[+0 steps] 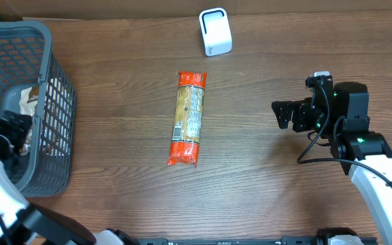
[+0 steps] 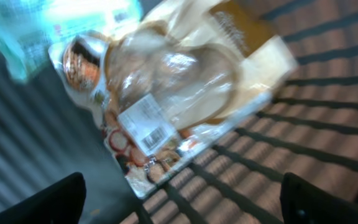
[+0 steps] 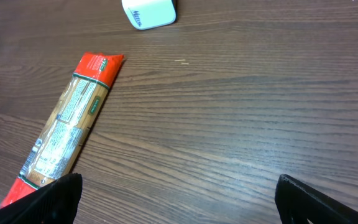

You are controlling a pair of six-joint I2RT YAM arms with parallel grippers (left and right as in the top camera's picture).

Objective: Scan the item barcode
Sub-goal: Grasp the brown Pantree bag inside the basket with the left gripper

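**Packet awaiting scan; both grippers empty**
Overhead: packet point(image 1: 188, 118) is lying mid-table below scanner point(image 1: 216, 31), within reach of either arm. Left wrist: left gripper point(image 2: 185, 202) is hanging open above a bag point(image 2: 179, 87) in the basket point(image 2: 328, 124). Right wrist: right gripper point(image 3: 179, 199) is standing wide open, facing the packet, probably for pickup.

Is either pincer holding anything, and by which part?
Nothing held. Left pincer open above a labelled bag in the basket; right pincer open over the table.

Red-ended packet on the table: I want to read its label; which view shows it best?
Overhead: the whole packet lies in view, both red ends included. The right wrist view shows it closer but cuts off its near end. The left wrist view looks into the basket and misses it.
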